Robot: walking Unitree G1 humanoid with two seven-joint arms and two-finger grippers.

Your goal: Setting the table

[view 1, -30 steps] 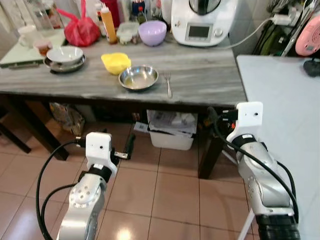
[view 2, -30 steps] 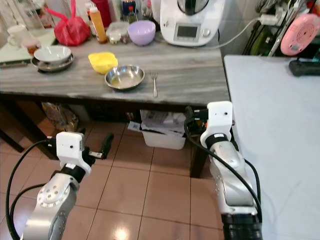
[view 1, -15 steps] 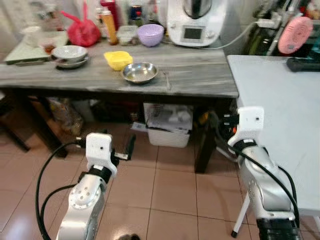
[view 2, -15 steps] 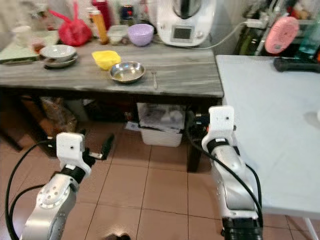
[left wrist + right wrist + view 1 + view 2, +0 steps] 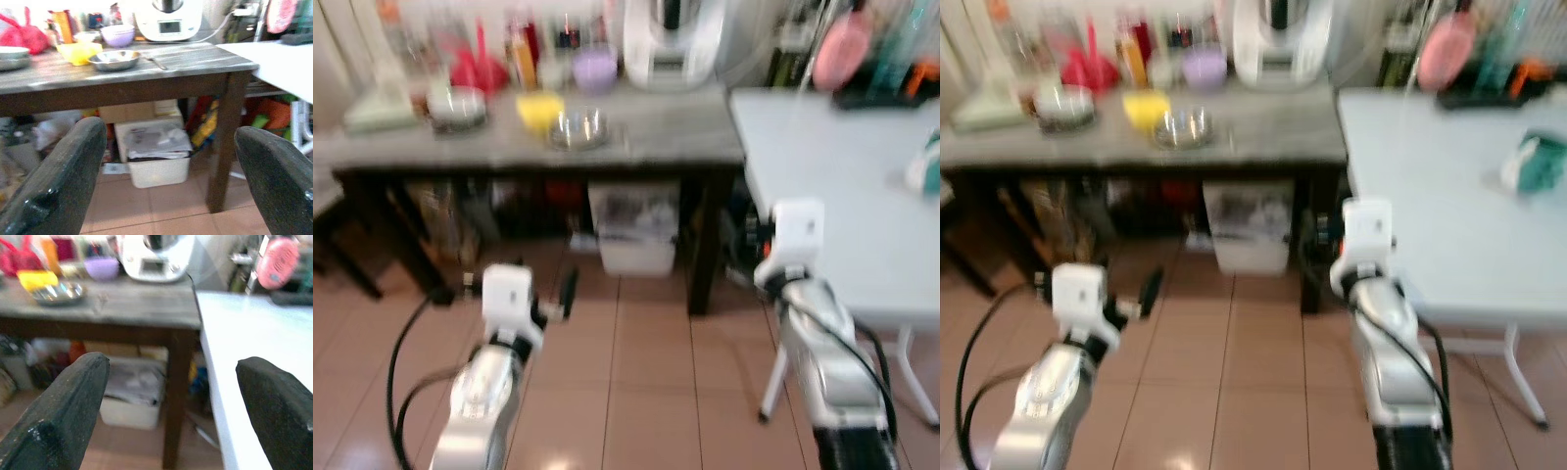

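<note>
Ahead, steel bowl (image 5: pixel 114 59) — beyond left hand (image 5: pixel 166 171), apart

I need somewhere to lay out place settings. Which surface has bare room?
The white table is mostly bare, apart from a teal item near its right edge. The grey table is free between fork and its right end; its back-left is crowded with bowls and bottles.

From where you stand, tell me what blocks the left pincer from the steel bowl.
Nothing visible: the open left pincer is held level above table height, over floor tiles, apart from the grey wooden table carrying the round steel bowl.
</note>
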